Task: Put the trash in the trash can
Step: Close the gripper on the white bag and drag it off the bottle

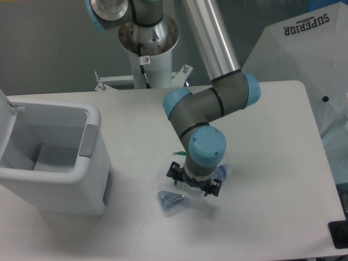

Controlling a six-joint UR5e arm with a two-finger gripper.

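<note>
Gripper (pixel 193 186) low over table (pixel 261 179), pointing straight down, fingertips showing on either side of the wrist; jaws are wide apart; cannot tell whether they touch anything. Directly beneath and just left of it: 2 pieces of trash. Clear bottle (pixel 173 199) lies on its side, bluish label toward the camera. Pouch (pixel 178 163) is mostly hidden under the wrist, only a green edge showing.

Judgement on handling: bottle looks empty, so light, thin-walled, slippery, likely to roll or squirt out if pinched off-centre; best taken across the middle of the body. Pouch is limp and will crumple; pinch a fold.

Trash can (pixel 81 179) stands well apart at left, lid open, nothing visibly held yet
</note>
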